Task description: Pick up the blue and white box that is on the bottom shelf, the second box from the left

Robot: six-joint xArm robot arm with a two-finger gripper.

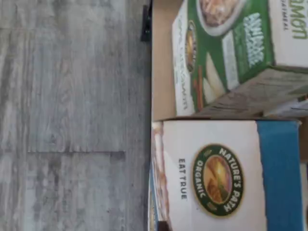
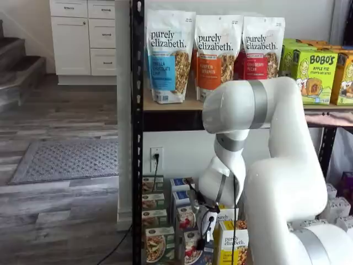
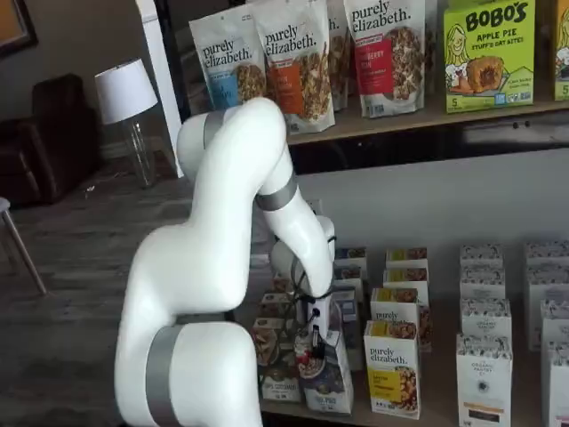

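While hand (image 3: pixel 313 336) hovers over blue and white box (image 3: pixel 325 374), floor (image 1: pixel 72 115) beside open.

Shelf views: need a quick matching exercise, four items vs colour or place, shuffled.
Items:
1. blue and white box
2. green box
3. purely elizabeth box
4. granola bags

Descriptions:
A. yellow front, bottom shelf
B. upper tan board tier
C. under the gripper, front of its row
D. nearest the black post

Pairs: 1-C, 2-D, 3-A, 4-B
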